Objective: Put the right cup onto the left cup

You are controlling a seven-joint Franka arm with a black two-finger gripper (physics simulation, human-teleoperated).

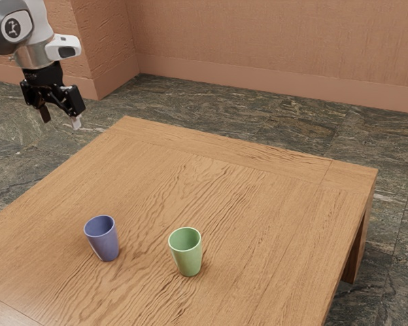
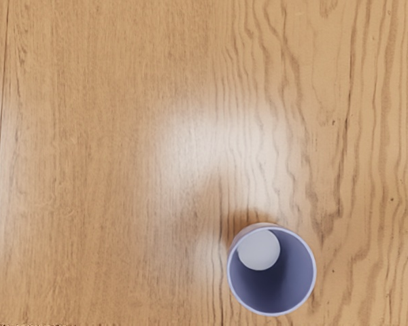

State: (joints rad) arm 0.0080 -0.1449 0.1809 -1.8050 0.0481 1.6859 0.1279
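Blue cup (image 1: 105,242) and green cup (image 1: 188,259) stand clear of wide-spread fingers (image 1: 76,123).

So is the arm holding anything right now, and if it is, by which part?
Nothing is held. The end effector is open and empty, and the blue cup and green cup stand apart on the table.

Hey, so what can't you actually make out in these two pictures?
- Green cup: its inside bottom, exterior view, hidden by its own near wall.
- Blue cup: likewise its inside bottom, exterior view; in the wrist view its rim hides most of its outer wall.
- Arm: its upper part, cut off by the exterior view's upper left corner.
- Table: its near side, cut off by the exterior view's lower edge.
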